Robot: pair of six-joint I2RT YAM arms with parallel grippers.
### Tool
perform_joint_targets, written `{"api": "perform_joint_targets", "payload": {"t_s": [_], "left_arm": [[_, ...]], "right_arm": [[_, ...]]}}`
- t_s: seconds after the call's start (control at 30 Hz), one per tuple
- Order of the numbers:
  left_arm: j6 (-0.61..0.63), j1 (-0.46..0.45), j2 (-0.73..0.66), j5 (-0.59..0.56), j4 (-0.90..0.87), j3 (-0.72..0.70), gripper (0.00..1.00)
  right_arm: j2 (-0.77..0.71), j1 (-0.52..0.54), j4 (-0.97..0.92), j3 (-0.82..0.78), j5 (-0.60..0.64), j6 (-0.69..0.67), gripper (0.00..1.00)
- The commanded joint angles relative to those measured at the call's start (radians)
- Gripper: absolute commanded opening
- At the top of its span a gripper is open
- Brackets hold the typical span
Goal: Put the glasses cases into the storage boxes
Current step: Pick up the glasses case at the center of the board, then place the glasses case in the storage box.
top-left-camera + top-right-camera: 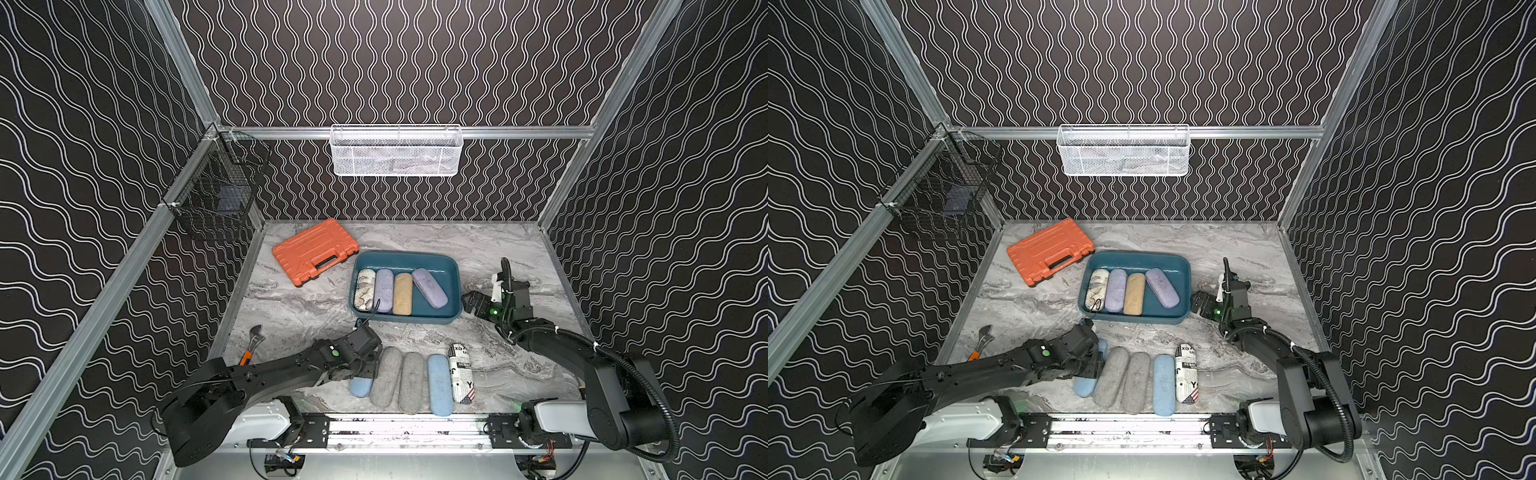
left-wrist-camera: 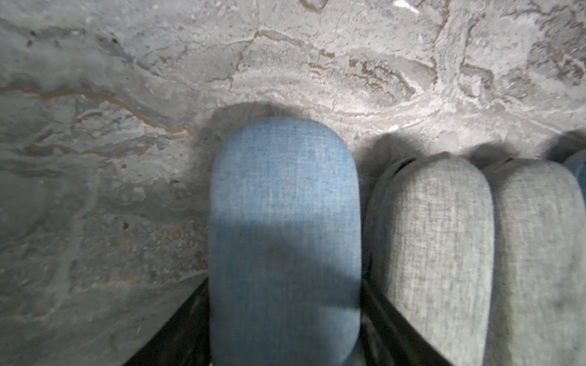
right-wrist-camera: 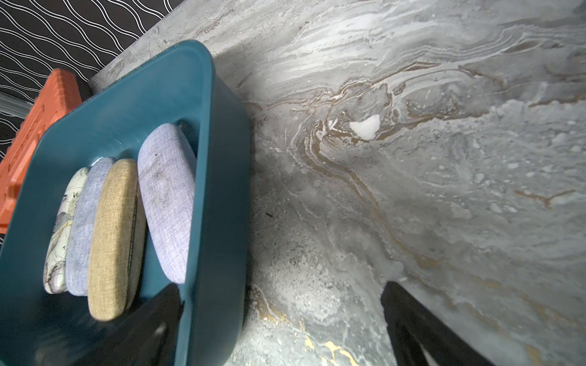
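Observation:
The dark teal storage box (image 1: 405, 254) (image 3: 206, 190) holds several glasses cases: a map-printed one (image 1: 364, 289), a lavender one (image 1: 383, 291), a tan one (image 1: 402, 294) and a tilted lavender one (image 1: 430, 288). Near the front edge lie a light blue case (image 1: 360, 386) (image 2: 285, 190), two grey ones (image 1: 386, 376) (image 1: 411, 382), another light blue one (image 1: 439, 384) and a newspaper-printed one (image 1: 462, 372). My left gripper (image 1: 365, 373) (image 2: 283, 285) is down over the leftmost light blue case, its fingers pressed against both long sides. My right gripper (image 1: 470, 303) (image 3: 280, 291) stands open just outside the box's right wall.
An orange ribbed tool case (image 1: 315, 257) lies behind the box on the left. A wrench (image 1: 254, 338) sits by the left wall near my left arm. A white mesh basket (image 1: 396, 150) hangs on the back wall and a black wire basket (image 1: 216, 187) on the left.

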Motion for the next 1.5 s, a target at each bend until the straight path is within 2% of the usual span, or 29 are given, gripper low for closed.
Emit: {"api": "perform_joint_targets", "payload": {"t_s": [0.0,0.07,0.3,0.4,0.5,0.77,0.93,1.07,1.33,1.47], "left_arm": [[0.001,-0.003,0.000,-0.012,-0.001,0.004,0.60],[0.006,-0.005,-0.019,-0.033,-0.044,0.026,0.56],[0.051,-0.005,-0.157,-0.108,-0.258,0.199,0.57],[0.078,-0.005,-0.172,-0.112,-0.294,0.289,0.57],[0.106,-0.003,-0.141,-0.111,-0.257,0.372,0.57],[0.162,0.022,0.137,-0.035,-0.005,0.595,0.57],[0.150,0.058,0.343,0.046,0.095,0.752,0.57],[0.124,0.073,0.490,0.056,0.140,0.874,0.57],[0.025,0.089,0.698,0.021,0.339,0.946,0.57],[0.036,0.092,0.771,0.004,0.436,0.966,0.58]], "right_arm": [[0.002,0.000,0.028,0.008,-0.008,0.006,1.00],[0.001,0.000,0.026,0.008,-0.008,0.006,1.00],[0.001,0.000,0.028,0.005,-0.006,0.007,1.00],[0.001,0.000,0.027,0.006,-0.006,0.007,1.00],[-0.004,0.000,0.030,0.004,-0.006,0.008,1.00],[-0.027,-0.001,0.019,-0.001,0.005,0.005,1.00],[-0.036,-0.001,0.017,-0.001,0.012,0.002,1.00],[-0.055,-0.004,0.013,-0.010,0.027,0.000,1.00],[-0.085,-0.013,0.013,-0.023,0.055,0.004,1.00],[-0.083,-0.015,0.010,-0.023,0.054,0.002,1.00]]}}
